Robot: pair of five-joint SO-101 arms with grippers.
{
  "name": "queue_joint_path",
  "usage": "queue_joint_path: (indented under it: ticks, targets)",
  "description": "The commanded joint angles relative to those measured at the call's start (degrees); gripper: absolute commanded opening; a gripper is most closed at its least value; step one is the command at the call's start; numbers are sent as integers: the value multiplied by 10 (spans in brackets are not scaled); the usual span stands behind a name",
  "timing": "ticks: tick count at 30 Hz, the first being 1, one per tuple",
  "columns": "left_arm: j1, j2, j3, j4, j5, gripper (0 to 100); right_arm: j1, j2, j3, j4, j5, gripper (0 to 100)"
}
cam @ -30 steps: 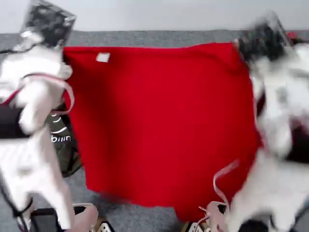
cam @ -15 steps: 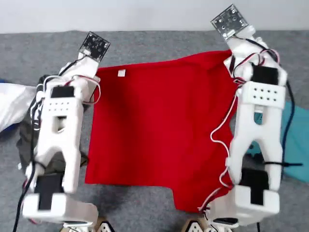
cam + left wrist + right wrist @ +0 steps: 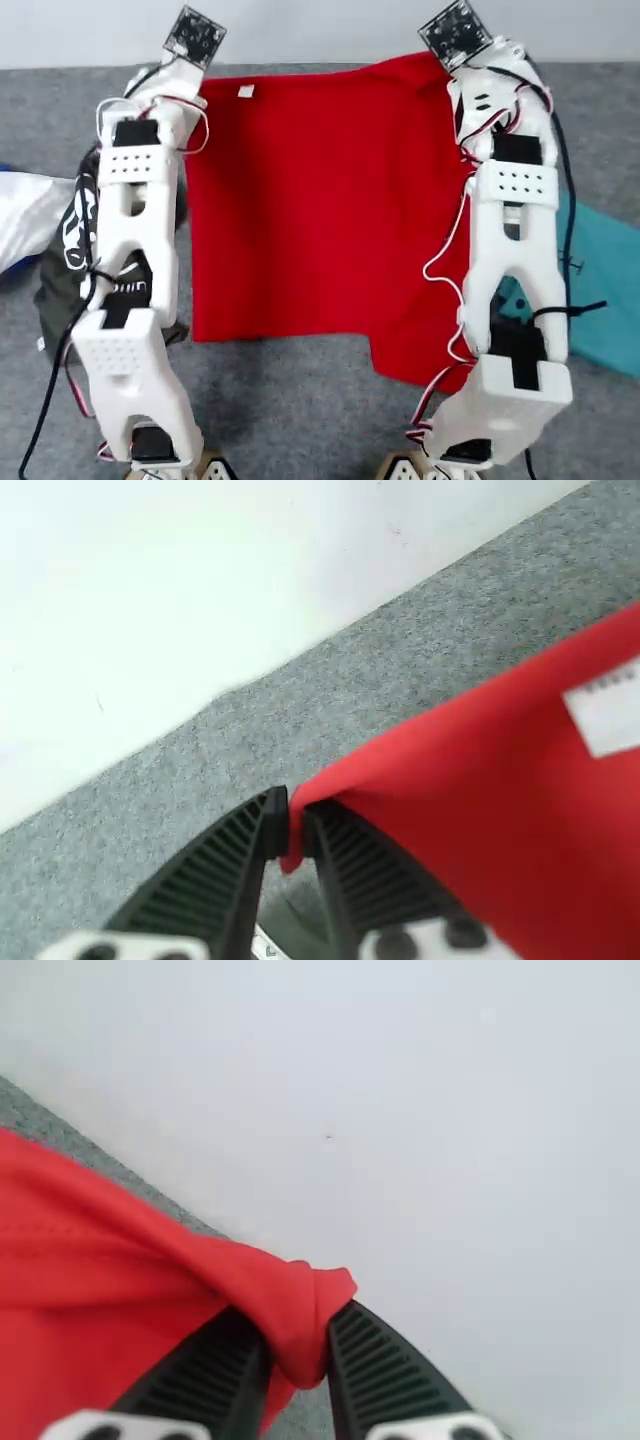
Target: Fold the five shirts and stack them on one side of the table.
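Observation:
A red shirt [image 3: 320, 200] lies spread over the grey table, stretched between the two arms toward the far edge. My left gripper [image 3: 290, 830] is shut on its far left corner, red shirt [image 3: 480, 820] cloth pinched between the black jaws. My right gripper [image 3: 295, 1345] is shut on the bunched far right corner of the red shirt [image 3: 120, 1270]. In the high view the left arm [image 3: 135, 220] runs along the shirt's left side and the right arm [image 3: 515, 230] along its right side. A white tag [image 3: 245, 92] shows near the far left corner.
A dark shirt with white print [image 3: 75, 250] and a white garment [image 3: 25, 215] lie left of the left arm. A teal shirt [image 3: 600, 300] lies at the right. A white wall [image 3: 320, 30] borders the table's far edge. Bare grey table [image 3: 300, 410] shows in front.
Both arms have stretched toward the far edge, pulling the red shirt's far corners with them. The shirt has slid away and lies flatter.

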Motion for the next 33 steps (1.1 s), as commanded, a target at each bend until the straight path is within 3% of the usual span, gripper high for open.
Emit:
queue_joint_path:
  ticks: [1,10,15,20,25,29,33]
  targets:
    - [-4,12,-100,95,-11,5,-1,-8,-9,7,-1,10]
    - [-4,27,-189,393,-16,5,1,-41,-9,262,34,10]
    - [2,26,-185,526,-106,5,0,-64,-9,349,34,10]
    - [3,-23,-94,523,-100,5,-1,-87,-9,465,32,10]
    - [44,-120,86,520,-120,6,-2,-102,-9,614,32,10]
    - [52,-185,193,494,-95,6,-5,-117,-9,744,28,10]
    - [51,-216,273,479,-90,6,6,-133,4,814,-4,10]
